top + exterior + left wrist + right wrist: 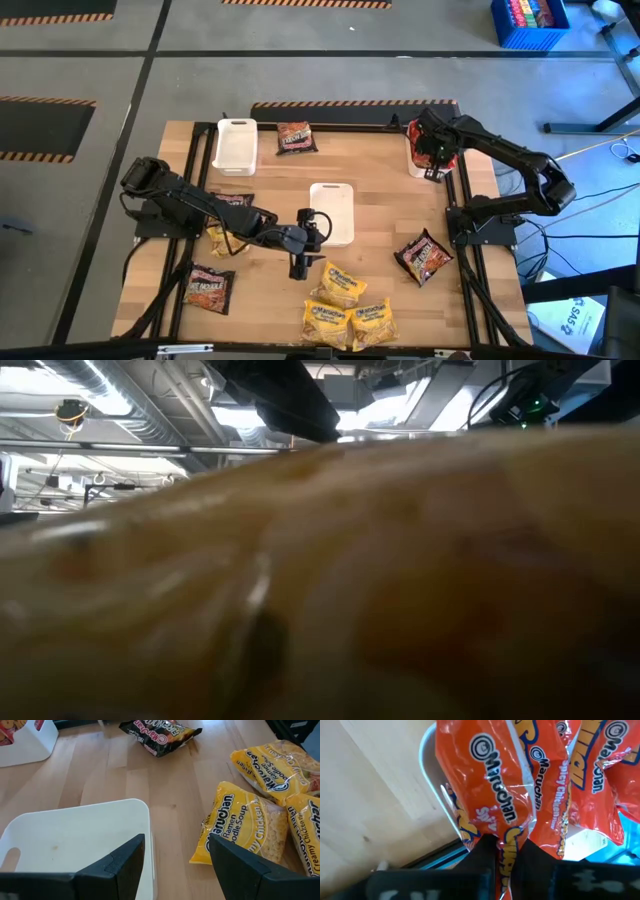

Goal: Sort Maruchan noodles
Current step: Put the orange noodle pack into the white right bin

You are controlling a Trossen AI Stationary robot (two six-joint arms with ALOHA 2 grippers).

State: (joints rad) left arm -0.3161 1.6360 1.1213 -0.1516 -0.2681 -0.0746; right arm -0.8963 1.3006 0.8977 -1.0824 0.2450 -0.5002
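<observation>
My right gripper [432, 165] is at the table's far right, shut on a red Maruchan noodles packet [485, 780] over a white tray [416, 160] that holds more red packets [590, 775]. My left gripper [312, 240] hovers open mid-table and touches nothing. In the left wrist view [177, 860] its fingers stand between the middle white tray [75, 827] and a yellow packet [245, 830]. Three yellow packets [345, 305] lie flat near the table's near edge. A yellow packet [320, 580] fills the low view. My right gripper pinches the red packet's crinkled end seam [506, 842] between its two fingers [482, 851], coming from above and pointing steeply down. The packet reaches away from the fingers over the tray, against the other red packets. Whether it is lifted clear I cannot tell.
A third white tray [235, 145] stands at the far left. Dark packets lie at the far edge [296, 138], near the right edge [424, 256] and at the near left [208, 288]. Another packet [226, 228] lies under the left arm. Bare wood lies between the trays.
</observation>
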